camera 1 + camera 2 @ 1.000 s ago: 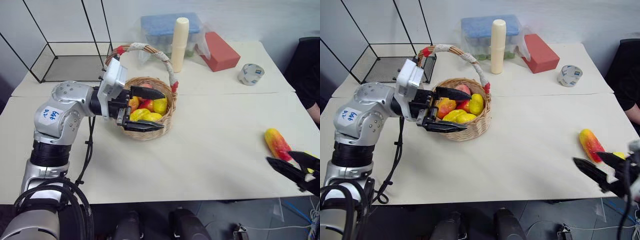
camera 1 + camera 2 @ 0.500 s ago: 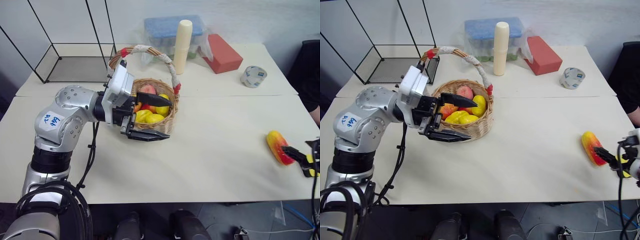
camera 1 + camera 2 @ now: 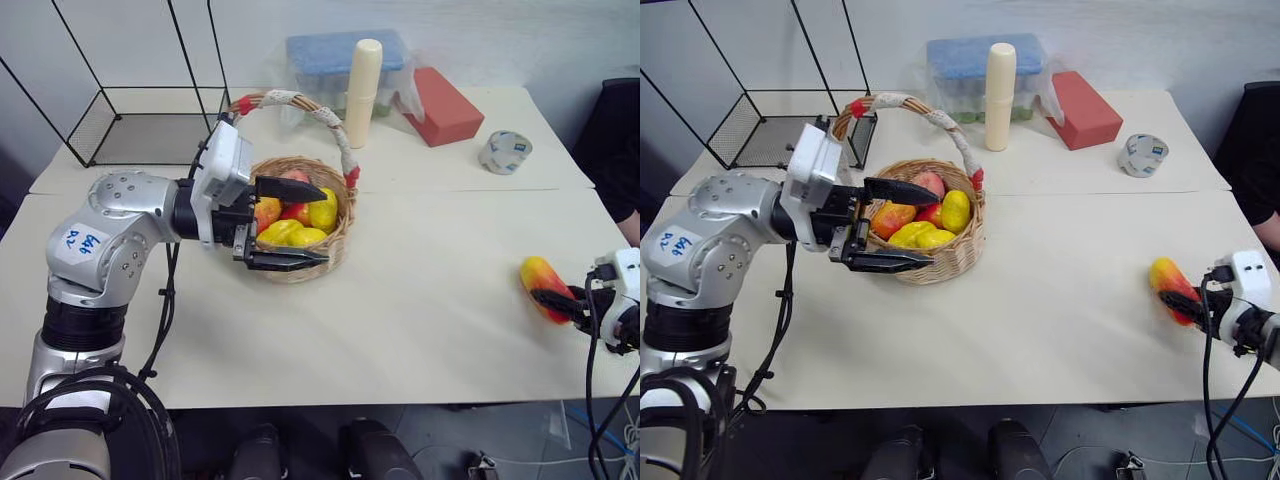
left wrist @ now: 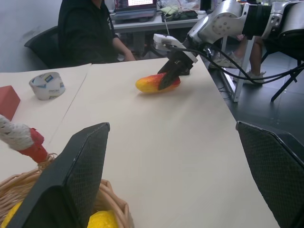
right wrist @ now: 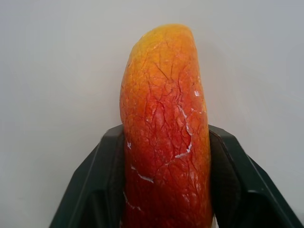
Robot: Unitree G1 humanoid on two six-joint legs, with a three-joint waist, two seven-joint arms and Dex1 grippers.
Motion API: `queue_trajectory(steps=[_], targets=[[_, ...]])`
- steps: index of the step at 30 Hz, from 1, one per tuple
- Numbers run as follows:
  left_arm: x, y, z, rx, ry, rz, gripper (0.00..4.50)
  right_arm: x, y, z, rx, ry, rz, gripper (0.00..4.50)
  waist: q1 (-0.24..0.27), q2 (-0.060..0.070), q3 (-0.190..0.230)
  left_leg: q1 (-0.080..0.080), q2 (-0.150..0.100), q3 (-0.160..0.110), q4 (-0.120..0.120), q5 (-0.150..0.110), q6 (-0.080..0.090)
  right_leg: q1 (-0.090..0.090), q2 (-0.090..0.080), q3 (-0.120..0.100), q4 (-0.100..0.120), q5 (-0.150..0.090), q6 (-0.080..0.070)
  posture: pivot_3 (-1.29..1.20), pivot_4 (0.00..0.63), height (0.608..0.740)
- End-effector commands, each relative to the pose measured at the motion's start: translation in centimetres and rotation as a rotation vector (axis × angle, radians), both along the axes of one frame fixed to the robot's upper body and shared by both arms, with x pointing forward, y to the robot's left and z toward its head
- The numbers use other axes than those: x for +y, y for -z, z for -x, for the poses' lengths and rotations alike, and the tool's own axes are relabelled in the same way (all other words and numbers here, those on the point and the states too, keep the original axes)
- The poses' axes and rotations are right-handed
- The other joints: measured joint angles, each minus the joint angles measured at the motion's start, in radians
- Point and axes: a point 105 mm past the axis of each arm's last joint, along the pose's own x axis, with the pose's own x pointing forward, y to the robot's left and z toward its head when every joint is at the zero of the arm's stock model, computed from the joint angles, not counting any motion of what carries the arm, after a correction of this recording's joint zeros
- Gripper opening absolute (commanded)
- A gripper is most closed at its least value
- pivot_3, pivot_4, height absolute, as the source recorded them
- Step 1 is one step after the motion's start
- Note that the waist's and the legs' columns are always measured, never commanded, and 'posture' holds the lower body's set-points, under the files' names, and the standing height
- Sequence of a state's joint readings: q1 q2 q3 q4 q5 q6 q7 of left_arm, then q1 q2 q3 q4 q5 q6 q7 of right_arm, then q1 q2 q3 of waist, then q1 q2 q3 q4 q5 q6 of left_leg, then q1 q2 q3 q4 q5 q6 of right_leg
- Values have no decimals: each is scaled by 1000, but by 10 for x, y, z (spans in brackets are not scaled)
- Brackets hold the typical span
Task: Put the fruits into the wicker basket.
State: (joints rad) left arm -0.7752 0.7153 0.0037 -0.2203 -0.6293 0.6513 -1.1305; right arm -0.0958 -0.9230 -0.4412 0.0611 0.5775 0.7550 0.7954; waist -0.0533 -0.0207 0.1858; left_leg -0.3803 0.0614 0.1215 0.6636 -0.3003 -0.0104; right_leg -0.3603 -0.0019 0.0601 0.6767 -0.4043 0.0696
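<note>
Two fruits are left outside: the mango (image 3: 541, 285) and a yellow one, at the right edge of the table (image 3: 420, 300), well apart from the basket (image 3: 335, 235). I see the basket mid-table with several fruits (image 3: 295, 222) already inside. Biggest change over the last second: my right gripper (image 3: 556, 301) came in from the table edge with fingers spread and is now around the mango's near end. In the right wrist view both fingers (image 5: 102, 190) press the mango's sides, so I call it clamped on the mango, still resting on the table. My left gripper (image 3: 290, 224) hasn't shifted, parked at the basket rim, jaws wide, nothing held. Meaning: this pick looks secured; what remains is to lift and carry it to the basket, then the yellow fruit.
</note>
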Motion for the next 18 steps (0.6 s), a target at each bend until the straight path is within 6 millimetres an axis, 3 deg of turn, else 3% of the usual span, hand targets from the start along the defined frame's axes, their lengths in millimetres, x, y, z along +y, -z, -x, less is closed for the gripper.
queue_trajectory(steps=[1,6,12,18], targets=[[19,-11,-3,-24,-74,26,4500,72,-55,11,-166,-331,-133,1772,-4,0,0,0,0,0,0,0,0,0,0,0,0,0,0,0,150,740],[38,-16,-7,-28,-144,16,4500,158,-89,16,-244,-593,-194,1772,-4,-1,1,1,2,-1,0,0,-1,0,1,-1,1,0,0,0,150,740],[37,-14,-5,-40,-134,-5,4500,227,-94,-16,-311,-656,-130,1772,-2,-2,1,-1,0,-1,1,0,-1,-4,-3,-2,3,0,0,0,150,740],[30,-21,-2,-40,-118,21,4500,295,-111,-38,-336,-742,-197,1772,-9,-2,1,-14,-1,-1,6,0,0,-19,-5,-3,12,0,0,0,150,740]])
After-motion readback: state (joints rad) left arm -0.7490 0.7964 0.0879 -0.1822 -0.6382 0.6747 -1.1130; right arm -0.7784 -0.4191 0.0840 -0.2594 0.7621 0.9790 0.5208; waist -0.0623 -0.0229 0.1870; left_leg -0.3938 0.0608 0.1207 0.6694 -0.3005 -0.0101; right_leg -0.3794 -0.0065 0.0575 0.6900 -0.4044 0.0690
